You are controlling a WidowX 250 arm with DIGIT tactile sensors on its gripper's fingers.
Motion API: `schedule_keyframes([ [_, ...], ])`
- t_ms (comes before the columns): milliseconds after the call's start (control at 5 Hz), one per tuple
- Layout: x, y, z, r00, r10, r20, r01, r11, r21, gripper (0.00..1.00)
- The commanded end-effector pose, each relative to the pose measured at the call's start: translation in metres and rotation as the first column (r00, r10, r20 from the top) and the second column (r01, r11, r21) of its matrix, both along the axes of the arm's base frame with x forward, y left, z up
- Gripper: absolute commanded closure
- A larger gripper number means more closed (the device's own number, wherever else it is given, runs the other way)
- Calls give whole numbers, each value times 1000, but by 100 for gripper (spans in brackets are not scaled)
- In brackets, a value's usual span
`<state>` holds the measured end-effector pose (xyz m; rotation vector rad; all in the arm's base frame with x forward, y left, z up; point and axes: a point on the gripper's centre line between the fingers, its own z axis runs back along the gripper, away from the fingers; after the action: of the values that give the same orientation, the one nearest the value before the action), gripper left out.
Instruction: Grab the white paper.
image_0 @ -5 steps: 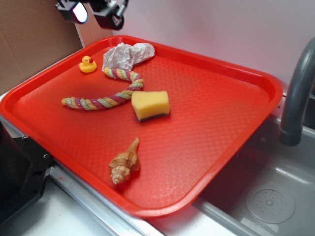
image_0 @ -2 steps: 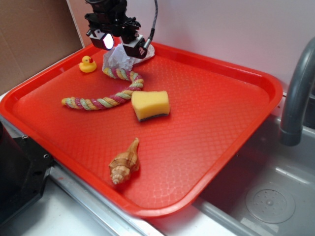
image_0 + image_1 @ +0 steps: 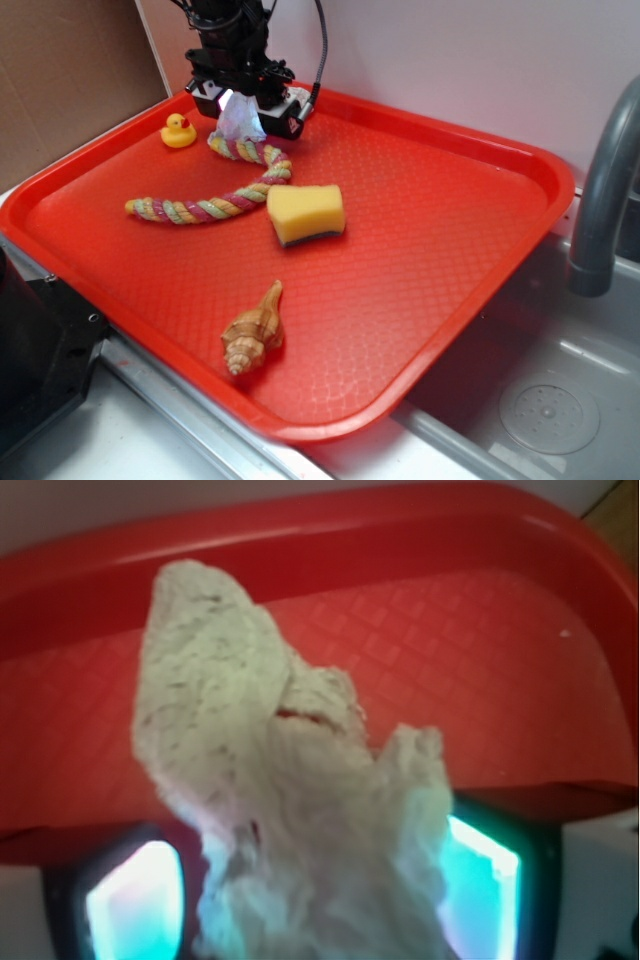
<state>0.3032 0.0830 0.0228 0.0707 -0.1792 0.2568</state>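
At upper left of the exterior frame, the black gripper (image 3: pixel 243 103) straddles the crumpled white tissue paper (image 3: pixel 240 116) at the red plastic tray's (image 3: pixel 430 260) far edge. Jaws flank it (whether they pinch, I cannot tell); closing and lifting likely remain.

Exterior view: bright, even, diffuse light; soft short shadows under the yellow sponge (image 3: pixel 306 213) and shell (image 3: pixel 254 332). Mild sheen on the red tray (image 3: pixel 455 260) surface, near rim slightly soft. Wrist view: close and blurred; white paper (image 3: pixel 290 810) out of focus, cyan-white glare glowing from both jaws' inner faces, tinting the paper's edges.
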Motion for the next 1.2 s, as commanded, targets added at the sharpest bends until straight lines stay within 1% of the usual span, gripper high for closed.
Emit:
schedule_keyframes([
  [0, 10, 17, 6, 999, 29, 38, -28, 1000, -9, 100],
  [200, 7, 16, 8, 1000, 10, 2, -10, 1000, -17, 100],
  [400, 1, 5, 33, 997, 1, -77, 0, 1000, 13, 100],
  [600, -9, -10, 65, 997, -5, -76, 5, 1000, 8, 100],
  [800, -23, -26, 96, 995, -27, -94, 25, 999, -21, 100],
  [1000, -43, -58, 130, 993, -62, -104, 59, 998, -36, 100],
])
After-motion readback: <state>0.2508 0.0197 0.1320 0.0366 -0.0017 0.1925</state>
